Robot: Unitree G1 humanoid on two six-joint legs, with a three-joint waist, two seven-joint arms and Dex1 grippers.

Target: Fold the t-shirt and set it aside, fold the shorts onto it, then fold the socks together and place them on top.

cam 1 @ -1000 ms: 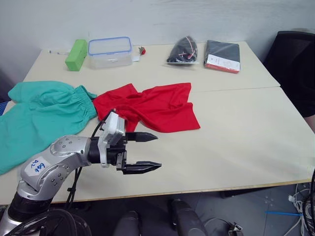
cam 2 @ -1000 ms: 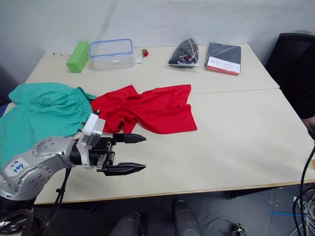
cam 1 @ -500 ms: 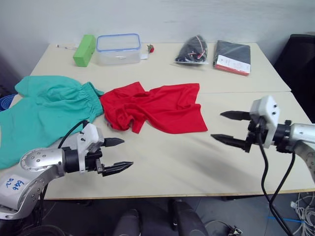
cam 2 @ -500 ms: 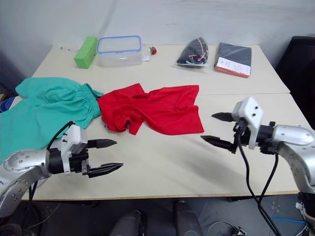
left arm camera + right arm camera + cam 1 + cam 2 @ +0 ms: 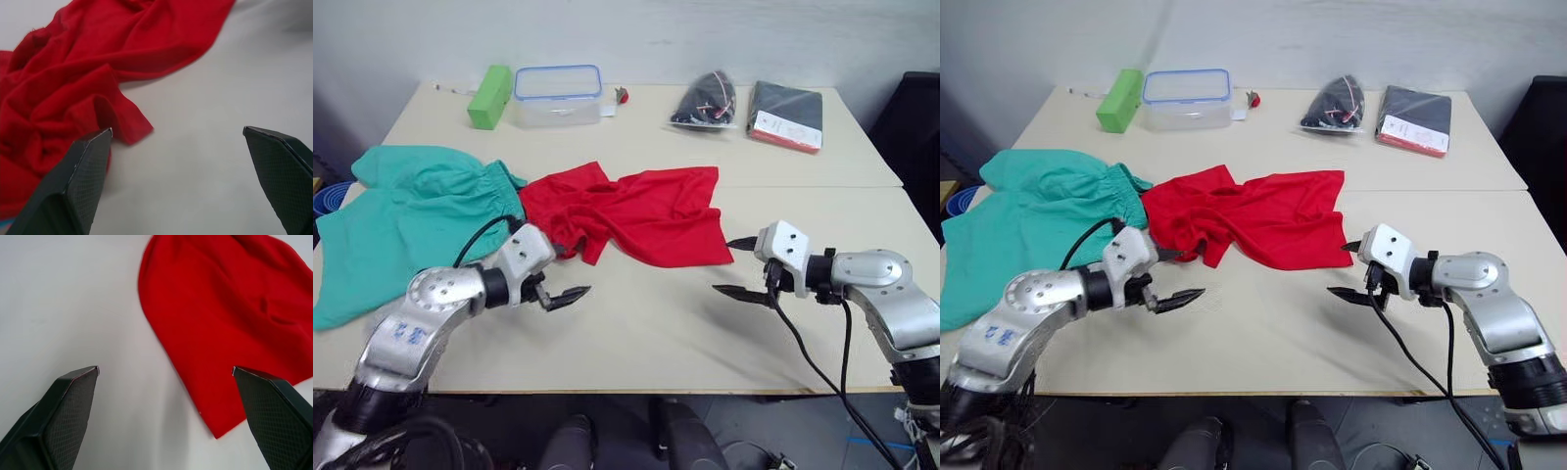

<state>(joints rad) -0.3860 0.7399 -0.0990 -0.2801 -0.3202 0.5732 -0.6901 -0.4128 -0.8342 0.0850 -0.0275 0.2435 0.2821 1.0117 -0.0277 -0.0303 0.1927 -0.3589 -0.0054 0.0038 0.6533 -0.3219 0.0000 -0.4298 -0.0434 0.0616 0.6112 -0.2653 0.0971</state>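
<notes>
In the left eye view, a crumpled red t-shirt [image 5: 626, 213] is seen lying near the middle of the desk [image 5: 636, 333], its long axis running across the desk from left to right. Its collar and chest print cannot be made out among the folds. Teal shorts [image 5: 406, 220] are spread at the left edge, touching the t-shirt, and are partly cut off by the frame. The left gripper [image 5: 560, 281] is held open just in front of the t-shirt's near left part, with one finger hidden against the red cloth. The right gripper [image 5: 736, 266] is held open at the t-shirt's near right corner. Along the far edge a green block [image 5: 489, 96], a clear lidded box [image 5: 558, 94], a dark bagged bundle [image 5: 707, 100] and a black packet [image 5: 787, 115] are lined up.

In the left wrist view, the spread fingers [image 5: 80, 183] are seen with a folded flap of red cloth lying beside one fingertip.

In the right wrist view, the parted fingers [image 5: 61, 418] are seen above bare desk, with the t-shirt's corner lying between them.
</notes>
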